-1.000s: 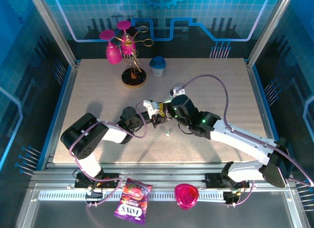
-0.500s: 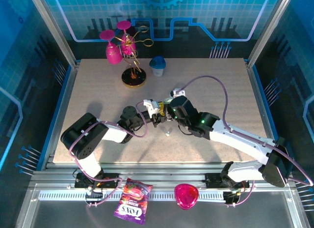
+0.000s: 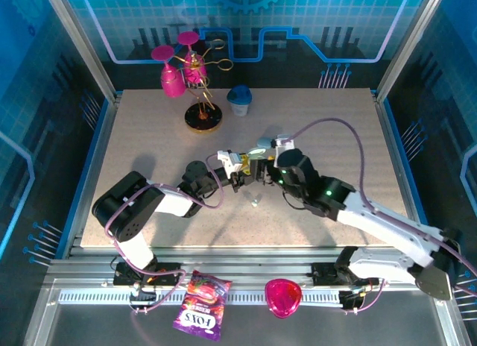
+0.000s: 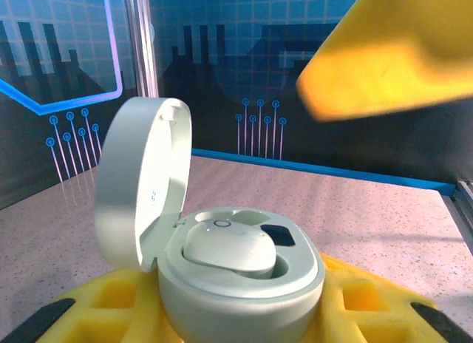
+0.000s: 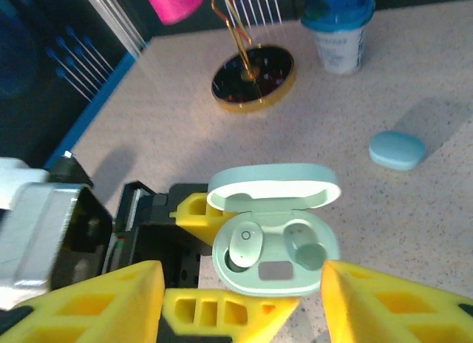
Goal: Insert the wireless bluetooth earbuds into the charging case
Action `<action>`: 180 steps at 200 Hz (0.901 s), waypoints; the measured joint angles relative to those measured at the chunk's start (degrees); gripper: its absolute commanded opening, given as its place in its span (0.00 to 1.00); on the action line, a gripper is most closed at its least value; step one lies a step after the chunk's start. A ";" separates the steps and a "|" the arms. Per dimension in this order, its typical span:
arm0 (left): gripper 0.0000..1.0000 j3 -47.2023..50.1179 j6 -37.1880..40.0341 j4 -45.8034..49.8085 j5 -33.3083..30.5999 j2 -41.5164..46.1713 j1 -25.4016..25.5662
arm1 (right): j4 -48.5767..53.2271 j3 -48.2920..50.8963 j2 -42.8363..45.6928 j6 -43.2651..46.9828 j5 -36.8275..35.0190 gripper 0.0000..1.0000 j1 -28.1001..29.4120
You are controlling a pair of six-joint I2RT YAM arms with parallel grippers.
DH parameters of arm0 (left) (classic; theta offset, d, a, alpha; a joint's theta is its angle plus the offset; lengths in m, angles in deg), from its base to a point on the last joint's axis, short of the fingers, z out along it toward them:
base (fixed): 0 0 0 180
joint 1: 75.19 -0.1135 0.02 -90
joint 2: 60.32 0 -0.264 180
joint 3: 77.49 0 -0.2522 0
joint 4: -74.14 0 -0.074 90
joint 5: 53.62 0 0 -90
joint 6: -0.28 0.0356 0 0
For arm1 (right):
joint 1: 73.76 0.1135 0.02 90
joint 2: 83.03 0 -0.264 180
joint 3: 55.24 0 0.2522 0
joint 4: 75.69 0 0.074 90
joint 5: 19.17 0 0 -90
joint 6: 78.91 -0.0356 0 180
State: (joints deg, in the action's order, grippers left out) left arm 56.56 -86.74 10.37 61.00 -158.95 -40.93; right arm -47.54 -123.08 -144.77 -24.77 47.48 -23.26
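Clamps the left gripper (image 3: 240, 182) on the charging case (image 5: 277, 265), yellow fingers against its sides, lid tipped up and open. Seats one of the wireless bluetooth earbuds (image 5: 245, 245) in the left socket and leaves the right socket bare. Shows a second earbud (image 3: 256, 202) loose on the table (image 3: 149, 137), just beside the case. Spreads the right gripper (image 3: 261, 174) wide apart over the case, gripping nothing. Shows a closed blue oval pebble (image 5: 397, 149) on the table further right.
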 measured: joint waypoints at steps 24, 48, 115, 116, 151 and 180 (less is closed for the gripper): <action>0.18 1.16 0.00 -0.11 -0.09 1.03 -1.03 | -0.35 4.63 7.56 -0.22 0.07 0.60 -3.17; 0.18 2.97 0.04 0.15 -0.44 4.28 -1.68 | 0.79 9.64 10.86 -1.79 1.27 0.61 -8.15; 0.18 4.83 0.87 4.90 -0.42 16.92 -1.46 | 1.64 16.22 0.37 -5.62 18.36 0.50 -14.16; 0.18 4.85 0.92 5.01 -0.42 17.03 -1.46 | 1.60 16.22 0.07 -5.57 18.62 0.50 -14.14; 0.19 5.01 2.67 9.70 -0.42 22.10 -1.09 | 1.40 15.23 -11.06 -5.70 26.08 0.46 -12.94; 0.19 5.01 4.46 13.51 -0.50 26.03 -1.09 | -0.24 12.44 -17.68 -5.99 29.46 0.46 -8.37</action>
State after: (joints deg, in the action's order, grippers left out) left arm 61.57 -82.28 23.87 60.50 -132.92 -42.02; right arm -47.78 -110.65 -162.45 -30.75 76.94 -31.63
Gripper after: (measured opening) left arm 0.365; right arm 0.458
